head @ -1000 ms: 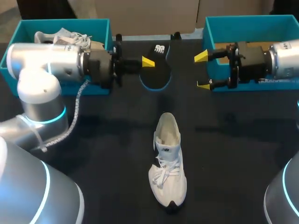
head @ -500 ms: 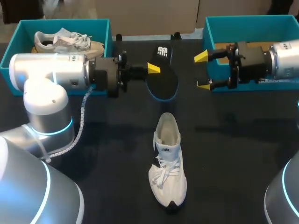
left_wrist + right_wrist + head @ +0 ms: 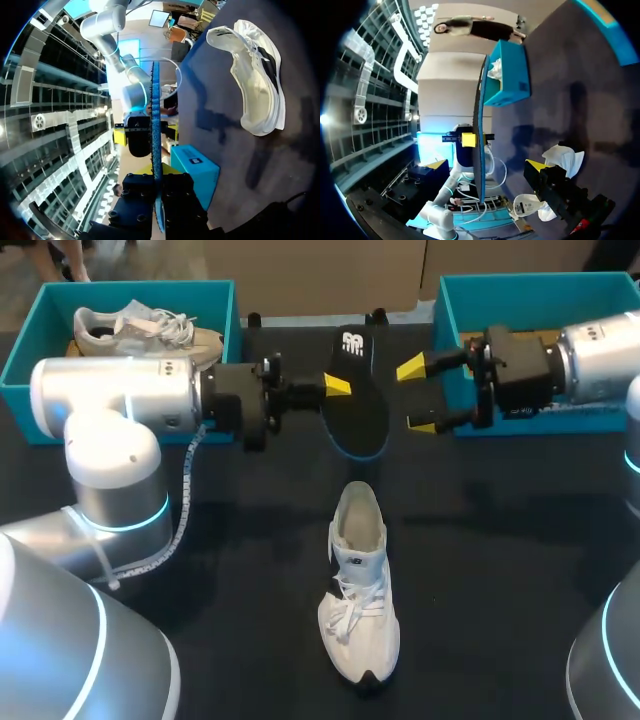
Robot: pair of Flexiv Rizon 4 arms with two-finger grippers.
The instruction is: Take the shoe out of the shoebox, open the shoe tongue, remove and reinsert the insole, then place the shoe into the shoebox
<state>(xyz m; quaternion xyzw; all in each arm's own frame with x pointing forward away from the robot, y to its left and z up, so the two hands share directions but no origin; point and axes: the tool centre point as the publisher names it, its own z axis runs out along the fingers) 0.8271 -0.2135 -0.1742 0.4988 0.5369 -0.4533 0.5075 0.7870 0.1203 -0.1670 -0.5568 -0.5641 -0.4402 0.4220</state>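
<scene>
From where I stand, the left end effector point(image 3: 337, 387) is clamped on the left edge of the black insole point(image 3: 358, 400), which it holds above the far middle of the desk point(image 3: 500, 540). In its own wrist view the insole point(image 3: 154, 145) runs edge-on between the fingers. The right end effector point(image 3: 416, 397) sits just right of the insole with its yellow tips well apart. It holds nothing, and I cannot tell whether a tip brushes the edge.

The white shoe point(image 3: 358, 590) lies on the desk nearer than the insole, with its collar towards the far side and its toe near. A second shoe point(image 3: 140, 328) rests in the left shoebox point(image 3: 140, 285). The right shoebox point(image 3: 540, 280) is behind the right arm.

I would judge the insole light, thin and floppy. Pinched at one edge, it will likely sag or twist, so a second hold on the opposite edge would steady it. Its broad end points at the shoe's collar, so feeding that end in first looks natural. The shoe seems light with a soft upper, so it may slide when pushed. The firmer heel collar is the place to grip it.
</scene>
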